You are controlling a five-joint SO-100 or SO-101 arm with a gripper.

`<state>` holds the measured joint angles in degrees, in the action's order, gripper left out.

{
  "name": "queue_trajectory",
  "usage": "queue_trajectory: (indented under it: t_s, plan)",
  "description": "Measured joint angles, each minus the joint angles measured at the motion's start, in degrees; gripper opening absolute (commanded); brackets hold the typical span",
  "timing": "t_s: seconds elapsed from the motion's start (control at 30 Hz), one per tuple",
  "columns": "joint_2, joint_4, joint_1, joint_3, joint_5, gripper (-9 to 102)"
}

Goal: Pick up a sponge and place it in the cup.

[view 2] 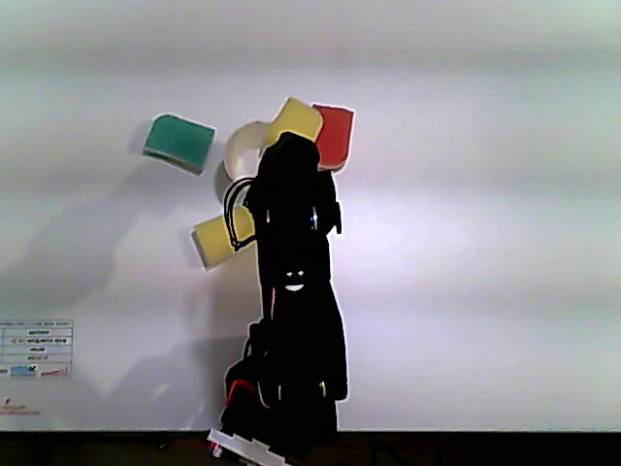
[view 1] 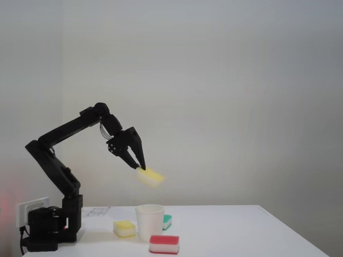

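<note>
Sponge (view 1: 150, 176), pale yellow, soft and oblong, hung clenched in my pincer (view 1: 141, 168) above the plain white paper cup (view 1: 149, 221) so it could drop straight in.

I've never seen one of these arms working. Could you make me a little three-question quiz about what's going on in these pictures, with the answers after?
1. True or false: the gripper is carrying the sponge in the air.
2. In the fixed view, where is the held sponge compared with the cup? A) inside it B) above it, clear of the rim C) flat on the table beside it
3. Fill in: in the fixed view, the sponge lying in front of the cup has a ____ top.

Key
1. True: the fingers pinch one end of the pale yellow sponge.
2. B.
3. Red: that is the red-topped sponge.
</note>
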<state>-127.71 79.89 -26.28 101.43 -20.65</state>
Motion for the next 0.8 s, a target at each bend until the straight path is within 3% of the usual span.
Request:
queue_trajectory:
  t_s: [0.8]
  plan:
    - [9.05,2.99,-3.43,2.02,-7.03,0]
